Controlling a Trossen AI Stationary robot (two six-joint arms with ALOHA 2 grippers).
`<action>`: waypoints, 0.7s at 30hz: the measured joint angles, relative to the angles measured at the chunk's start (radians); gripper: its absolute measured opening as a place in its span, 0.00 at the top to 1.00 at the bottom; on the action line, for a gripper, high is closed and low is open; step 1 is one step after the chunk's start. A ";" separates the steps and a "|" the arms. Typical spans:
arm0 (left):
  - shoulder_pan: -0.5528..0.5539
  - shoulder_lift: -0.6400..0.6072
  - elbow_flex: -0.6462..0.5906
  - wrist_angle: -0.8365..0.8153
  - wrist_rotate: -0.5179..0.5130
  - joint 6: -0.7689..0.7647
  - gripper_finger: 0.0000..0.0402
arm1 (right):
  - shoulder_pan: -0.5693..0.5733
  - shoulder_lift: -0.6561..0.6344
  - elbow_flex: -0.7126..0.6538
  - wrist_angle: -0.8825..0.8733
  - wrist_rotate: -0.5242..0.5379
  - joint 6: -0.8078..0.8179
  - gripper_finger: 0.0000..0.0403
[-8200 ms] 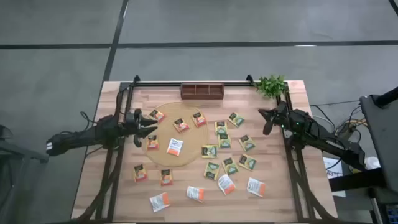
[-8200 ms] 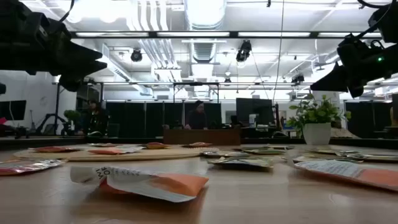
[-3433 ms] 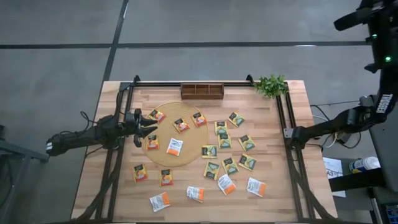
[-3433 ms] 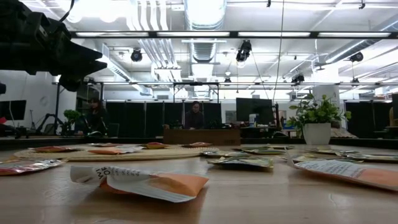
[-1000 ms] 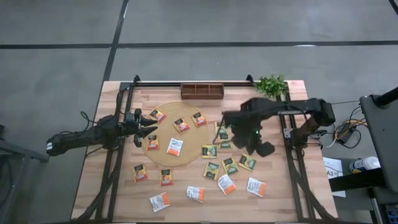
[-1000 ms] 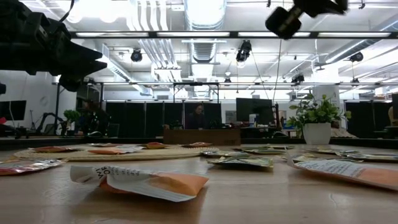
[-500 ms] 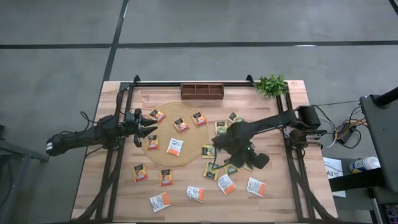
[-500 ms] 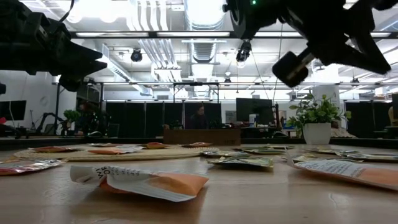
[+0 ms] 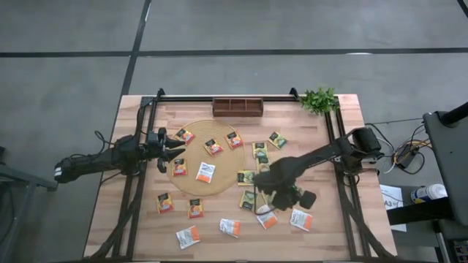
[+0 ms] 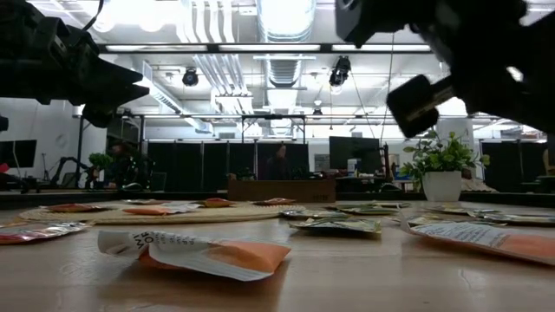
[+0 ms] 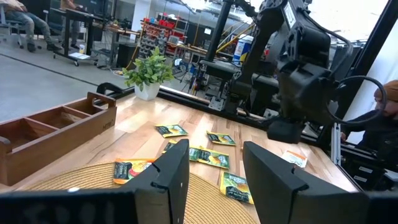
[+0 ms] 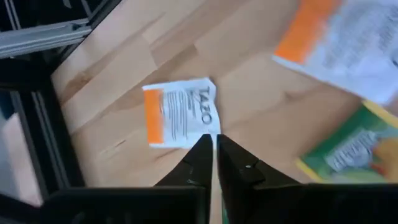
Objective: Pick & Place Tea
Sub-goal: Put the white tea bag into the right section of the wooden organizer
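Observation:
Several small square tea sachets [image 9: 266, 217] lie flat on the wooden table and on the round tan mat [image 9: 219, 179]: orange, green-yellow, and white with orange print. My right gripper [image 12: 214, 142], shut, hovers over the sachets right of the mat, near the table's near edge. Its fingertips point at a white-and-orange sachet [image 12: 180, 115] close to the right frame rail, with a green-yellow one [image 12: 348, 149] beside it. In the low view the right arm [image 10: 451, 52] is well above the table. My left gripper [image 11: 217, 158] is open and waits over the mat's left edge [image 9: 172, 150].
A brown wooden three-compartment tray [image 9: 238, 107] stands at the far edge, with a small potted plant [image 9: 319, 99] in the far right corner. Black frame rails [image 9: 344, 204] run along the table's left and right sides. People sit in the room beyond the table.
My right arm has swung from over the table's middle right toward the near edge and has come lower, its gripper now over the sachets right of the mat. The sachets have not moved.

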 joint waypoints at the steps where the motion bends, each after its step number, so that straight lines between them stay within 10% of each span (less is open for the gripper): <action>1: 0.000 0.000 0.000 0.000 0.000 0.000 0.64 | 0.010 -0.002 -0.014 0.019 0.000 0.014 0.90; 13: 0.000 0.000 0.000 0.004 0.000 0.000 0.64 | 0.060 -0.015 -0.094 0.095 0.012 0.011 0.36; 21: 0.000 0.000 0.000 0.006 0.000 0.000 0.64 | 0.096 -0.009 -0.113 0.212 0.012 -0.030 0.30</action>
